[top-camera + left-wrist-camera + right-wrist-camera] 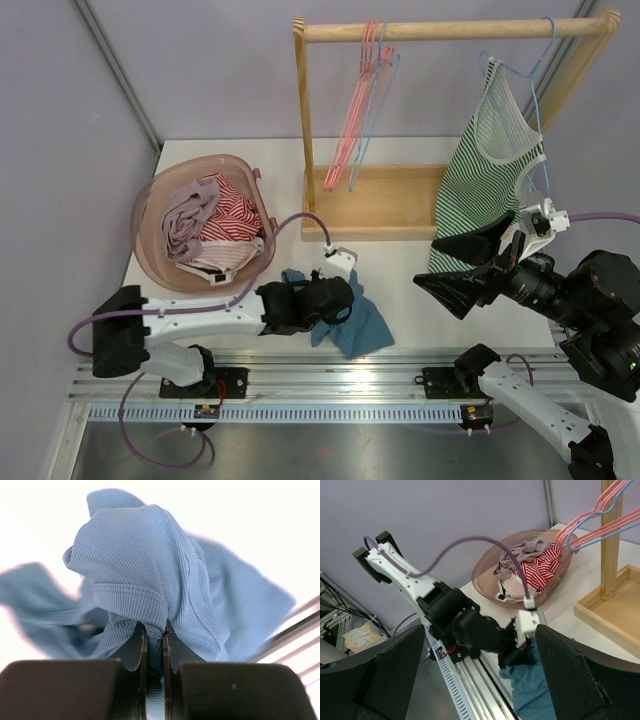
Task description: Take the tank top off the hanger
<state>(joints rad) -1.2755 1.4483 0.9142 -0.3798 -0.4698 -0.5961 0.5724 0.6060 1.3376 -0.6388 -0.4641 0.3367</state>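
The left gripper (153,632) is pinched tight on a fold of the blue garment (145,555) in front of the wooden rack (450,30). The green striped tank top (485,175) hangs on its hanger (535,95) at the rack's right end. The right gripper (457,268), jaws wide, sits by its hem, so the next move is likely to grasp that fabric and slip the straps free.

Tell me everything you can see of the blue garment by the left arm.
The blue garment is a light blue, finely ribbed knit with a stitched hem band. It hangs crumpled from the left gripper over the white table near its front edge. The left gripper is shut on a bunched fold of it, with cloth pinched between the fingers. Its full shape cannot be told.
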